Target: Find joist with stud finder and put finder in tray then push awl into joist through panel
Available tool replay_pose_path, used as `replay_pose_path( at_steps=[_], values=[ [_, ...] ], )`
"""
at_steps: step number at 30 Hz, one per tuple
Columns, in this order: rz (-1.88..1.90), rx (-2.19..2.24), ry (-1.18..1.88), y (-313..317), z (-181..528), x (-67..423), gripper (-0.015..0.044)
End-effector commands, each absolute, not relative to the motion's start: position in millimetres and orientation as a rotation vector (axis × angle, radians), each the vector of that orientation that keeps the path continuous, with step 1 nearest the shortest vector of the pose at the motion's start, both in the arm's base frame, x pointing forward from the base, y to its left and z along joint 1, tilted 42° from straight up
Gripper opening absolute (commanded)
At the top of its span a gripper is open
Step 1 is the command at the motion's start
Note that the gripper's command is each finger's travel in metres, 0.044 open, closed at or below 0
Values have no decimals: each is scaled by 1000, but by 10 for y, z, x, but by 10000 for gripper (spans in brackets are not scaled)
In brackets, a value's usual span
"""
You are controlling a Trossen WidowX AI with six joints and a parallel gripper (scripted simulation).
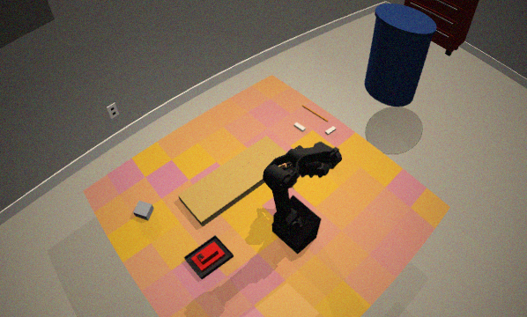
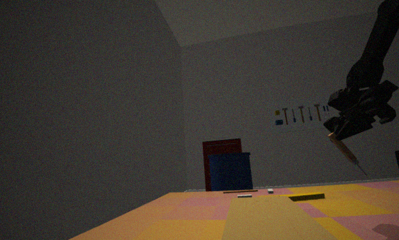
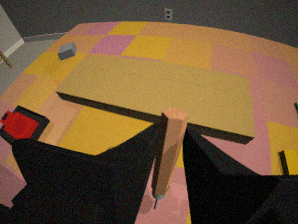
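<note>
My gripper (image 1: 285, 166) (image 2: 339, 131) (image 3: 170, 131) is shut on the awl (image 2: 346, 151) (image 3: 169, 156). The awl has a tan wooden handle and a thin metal tip, and it hangs tilted, tip down, well above the floor. The tan floor panel (image 1: 233, 178) (image 2: 266, 217) (image 3: 166, 86) lies flat on the checked mat (image 1: 378, 220). In the wrist view the awl is over the mat, just short of the panel's near edge. The red stud finder (image 1: 206, 257) (image 3: 16, 124) lies in the black tray (image 1: 218, 240), in front of the panel to the left of the arm's base.
A grey block (image 1: 144, 210) (image 3: 67, 51) lies left of the panel. Two small white blocks (image 1: 300, 127) (image 1: 330, 129) and a thin stick (image 1: 315, 113) lie at the mat's far edge. A blue barrel (image 1: 397, 55) (image 2: 230, 171) and a red cabinet (image 1: 449, 18) stand beyond.
</note>
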State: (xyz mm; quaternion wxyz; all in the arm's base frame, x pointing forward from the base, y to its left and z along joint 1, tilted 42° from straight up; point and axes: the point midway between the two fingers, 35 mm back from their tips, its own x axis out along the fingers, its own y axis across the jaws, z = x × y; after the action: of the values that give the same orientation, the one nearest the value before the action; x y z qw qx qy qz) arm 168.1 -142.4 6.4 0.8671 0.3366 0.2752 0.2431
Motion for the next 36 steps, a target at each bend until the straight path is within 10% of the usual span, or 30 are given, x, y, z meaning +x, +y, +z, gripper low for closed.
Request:
replay_pose_path(
  at_steps=[1,36],
  values=[
    [544,676,680,-1293,-11,1734,0],
    [327,235,1152,-883,-317,2456,0]
  ],
)
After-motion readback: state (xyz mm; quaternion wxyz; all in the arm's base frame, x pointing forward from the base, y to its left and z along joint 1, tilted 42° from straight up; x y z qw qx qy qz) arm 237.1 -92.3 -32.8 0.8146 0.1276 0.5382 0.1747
